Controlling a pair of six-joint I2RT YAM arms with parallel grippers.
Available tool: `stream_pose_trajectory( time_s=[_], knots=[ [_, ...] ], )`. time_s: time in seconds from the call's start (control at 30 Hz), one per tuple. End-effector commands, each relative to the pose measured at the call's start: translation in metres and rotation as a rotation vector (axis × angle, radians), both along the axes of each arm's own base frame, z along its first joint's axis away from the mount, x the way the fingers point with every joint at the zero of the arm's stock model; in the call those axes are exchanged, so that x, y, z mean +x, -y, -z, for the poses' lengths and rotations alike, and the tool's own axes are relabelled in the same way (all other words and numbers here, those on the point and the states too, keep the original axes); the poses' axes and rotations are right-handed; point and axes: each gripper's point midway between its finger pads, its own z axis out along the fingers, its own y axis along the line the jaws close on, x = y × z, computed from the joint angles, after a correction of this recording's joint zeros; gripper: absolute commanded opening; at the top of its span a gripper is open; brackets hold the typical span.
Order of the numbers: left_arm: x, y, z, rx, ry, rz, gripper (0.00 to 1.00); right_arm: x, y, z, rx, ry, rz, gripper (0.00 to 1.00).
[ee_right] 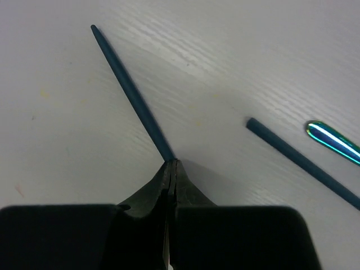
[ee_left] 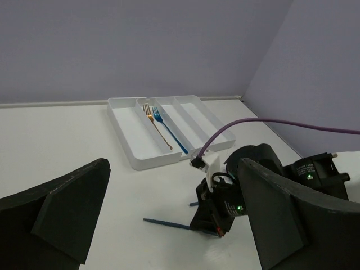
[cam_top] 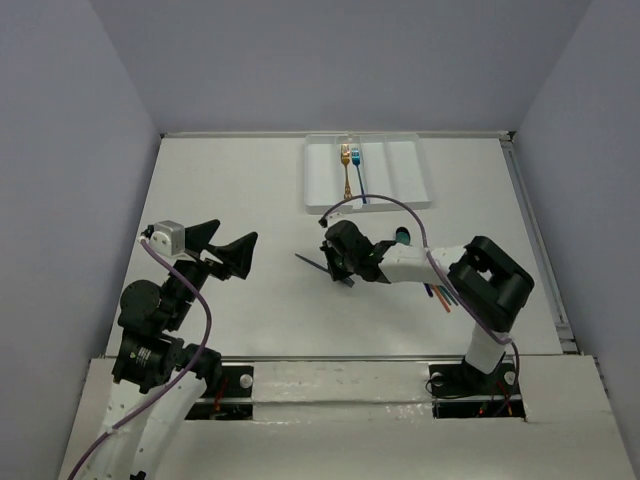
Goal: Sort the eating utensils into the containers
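Right gripper (cam_top: 334, 270): you have its jaws pinched tight around the middle part of a dark teal stick (ee_right: 132, 95). The wrist view shows no gap between the tips.
Stick position: one end points out from the jaws toward the left arm, over mid-bench (cam_top: 230, 180) and well apart from the tray. You cannot tell whether it touches the bench.
Left gripper (cam_top: 237, 230): jaws spread wide, well apart from the stick.
Tray (cam_top: 312, 190): white, at the far edge of the bench. A gold fork (cam_top: 346, 172) and a blue fork (cam_top: 358, 175) lie side by side inside it, left of middle.
Loose items: a second stick (ee_right: 304, 164) and a shiny teal utensil (ee_right: 333, 140) lie on the bench just beside the right gripper. Further coloured utensils (cam_top: 440, 293) lie by the right forearm.
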Motion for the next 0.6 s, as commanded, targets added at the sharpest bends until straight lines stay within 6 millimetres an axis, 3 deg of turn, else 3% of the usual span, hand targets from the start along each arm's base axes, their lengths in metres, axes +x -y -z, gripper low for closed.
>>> stream_pose_trajectory(
  time_s=[0.0,0.07,0.27,0.43,0.5,0.53,0.57],
  knots=[
    [-0.006,-0.003,-0.026,-0.025,0.078,-0.002,0.99,-0.027,-0.009,0.016,-0.061,-0.033,-0.071,0.00],
    [-0.008,-0.003,-0.027,-0.027,0.085,0.001,0.99,-0.038,-0.013,0.015,-0.076,-0.030,-0.110,0.00],
    [-0.007,-0.002,-0.026,-0.028,0.081,0.006,0.99,-0.045,0.010,0.008,-0.142,0.001,-0.108,0.00],
    [-0.006,-0.001,-0.026,-0.028,0.080,0.006,0.99,-0.042,0.009,-0.028,-0.099,0.059,-0.113,0.01],
    [-0.006,-0.001,-0.026,-0.026,0.077,0.006,0.99,-0.044,0.005,-0.041,-0.059,0.068,-0.121,0.09],
    [-0.006,-0.001,-0.025,-0.026,0.076,0.008,0.99,-0.049,0.000,-0.050,-0.026,0.072,-0.137,0.23],
    [-0.006,-0.001,-0.026,-0.026,0.077,0.008,0.99,-0.051,0.000,-0.055,-0.013,0.071,-0.139,0.29]
  ],
)
